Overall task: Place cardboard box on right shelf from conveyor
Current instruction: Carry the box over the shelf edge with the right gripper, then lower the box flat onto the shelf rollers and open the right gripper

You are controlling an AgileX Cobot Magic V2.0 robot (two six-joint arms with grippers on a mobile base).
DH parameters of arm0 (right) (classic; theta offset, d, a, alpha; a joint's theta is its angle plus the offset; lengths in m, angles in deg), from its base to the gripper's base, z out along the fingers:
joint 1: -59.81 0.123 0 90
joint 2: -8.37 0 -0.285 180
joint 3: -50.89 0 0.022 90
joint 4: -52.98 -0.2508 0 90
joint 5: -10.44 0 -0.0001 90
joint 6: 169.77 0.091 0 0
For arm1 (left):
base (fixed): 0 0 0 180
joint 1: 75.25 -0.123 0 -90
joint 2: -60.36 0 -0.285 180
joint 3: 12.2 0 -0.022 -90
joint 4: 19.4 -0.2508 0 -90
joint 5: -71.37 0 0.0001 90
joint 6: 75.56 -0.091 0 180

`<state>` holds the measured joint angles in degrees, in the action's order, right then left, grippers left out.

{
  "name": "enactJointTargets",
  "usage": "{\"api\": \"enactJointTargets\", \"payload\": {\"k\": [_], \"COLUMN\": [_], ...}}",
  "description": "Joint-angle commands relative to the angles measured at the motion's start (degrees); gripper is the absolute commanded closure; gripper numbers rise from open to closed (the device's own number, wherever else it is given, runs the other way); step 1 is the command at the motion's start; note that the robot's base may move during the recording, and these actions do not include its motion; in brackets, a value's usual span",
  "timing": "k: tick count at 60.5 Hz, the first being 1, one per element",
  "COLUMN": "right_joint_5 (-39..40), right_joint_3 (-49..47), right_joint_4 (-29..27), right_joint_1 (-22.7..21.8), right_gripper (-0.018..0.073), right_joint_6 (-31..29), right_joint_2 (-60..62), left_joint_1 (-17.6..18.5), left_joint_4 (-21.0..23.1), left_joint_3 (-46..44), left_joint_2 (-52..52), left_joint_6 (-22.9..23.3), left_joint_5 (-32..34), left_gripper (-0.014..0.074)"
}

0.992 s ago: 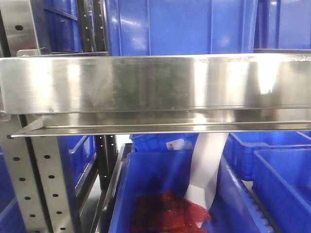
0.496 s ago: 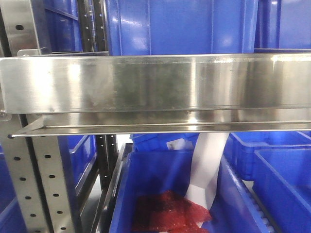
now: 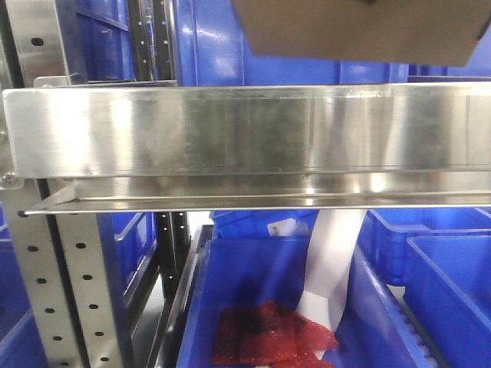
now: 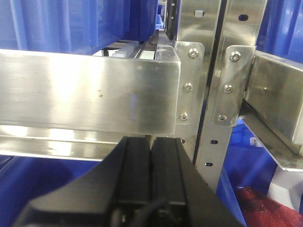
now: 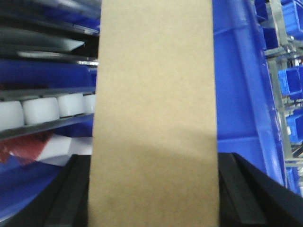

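Now cardboard box [image 5: 154, 113] clamped in right gripper [image 5: 154, 198] above right shelf [image 3: 245, 130]

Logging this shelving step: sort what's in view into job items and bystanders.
Job items:
cardboard box, gripped between the right gripper's fingers
right shelf, below the box
left gripper, shut, idle

Bystanders:
blue bins
red bubble wrap
white rollers
perforated uprights

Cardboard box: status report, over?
Right gripper shut on cardboard box, box above right shelf lip. Left gripper shut, empty. Blue bins behind.
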<state>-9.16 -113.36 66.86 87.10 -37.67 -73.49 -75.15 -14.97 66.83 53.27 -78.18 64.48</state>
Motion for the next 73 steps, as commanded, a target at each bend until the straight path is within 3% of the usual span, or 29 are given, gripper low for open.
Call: {"api": "enactJointTargets", "payload": {"k": [1,30,36,42,54,73], "right_joint_5": [8.52,10.88,11.0,10.88,10.18,9.57], "right_joint_3": [-2.31,-2.31,-2.31,-2.31,-2.31,-2.31], "right_joint_4": [1.31,1.06,-0.99,-2.45,-3.54,-15.57], "right_joint_1": [-1.62,-3.68,-4.09,-4.98,-5.15,-3.56], "right_gripper": [0.0357,0.034,0.0197,-0.0064,-0.0032,-0.0032], "right_joint_6": [-2.42,-2.32,-1.38,0.76,1.9,5.94], "right_joint_2": [-0.74,-6.04,-6.04,-6.16,-5.97,-1.71], "left_joint_1": [0.11,0.11,0.11,0.11,0.11,0.11], "left_joint_4": [0.34,0.34,0.34,0.34,0.34,0.34], "left_joint_3": [0.47,0.47,0.47,0.47,0.47,0.47], "left_joint_2": [0.83,0.83,0.83,0.83,0.83,0.83], "left_joint_6": [-0.01,-0.01,-0.01,-0.01,-0.01,-0.01], "left_joint_5": [4.99,4.99,4.99,4.99,4.99,4.99], "left_gripper": [0.0713,0.0713,0.0713,0.0713,0.0712,0.0713]}}
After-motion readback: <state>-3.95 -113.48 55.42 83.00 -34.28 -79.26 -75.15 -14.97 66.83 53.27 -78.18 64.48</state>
